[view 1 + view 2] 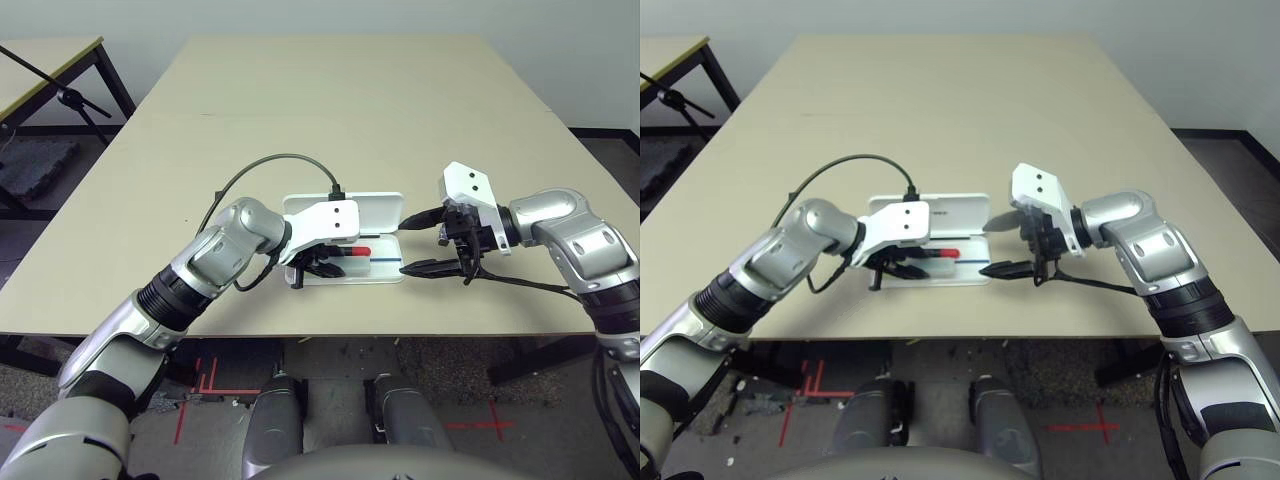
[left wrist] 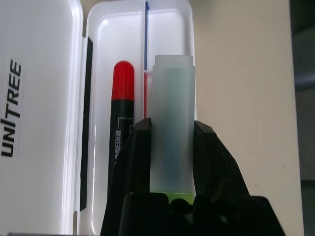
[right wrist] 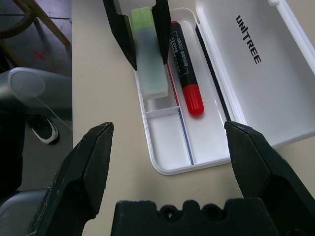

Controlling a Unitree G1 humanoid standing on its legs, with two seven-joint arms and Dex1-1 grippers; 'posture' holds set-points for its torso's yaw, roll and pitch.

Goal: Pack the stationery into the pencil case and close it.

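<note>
- Beige tabletop (image 1: 330, 110) w/ white pencil case (image 3: 206, 98) lying open near front edge, lid flat, dark "UNITREE" lettering.
- Red marker (image 3: 186, 73) lies inside tray, black barrel.
- Left gripper (image 2: 172, 147) clamps pale green translucent stick (image 2: 171, 128), probably just above tray.
- Right gripper (image 3: 172, 157) spread wide, beside case, holding nothing.

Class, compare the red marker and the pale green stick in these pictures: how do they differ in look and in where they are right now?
The red marker is opaque, red and black, and round; the green stick is translucent, pale and flat. The marker already lies in the open pencil case; the stick is gripped by the left gripper, above the case tray. The marker is touched by no gripper. Both are long and slim, and lie roughly along the tray.
</note>
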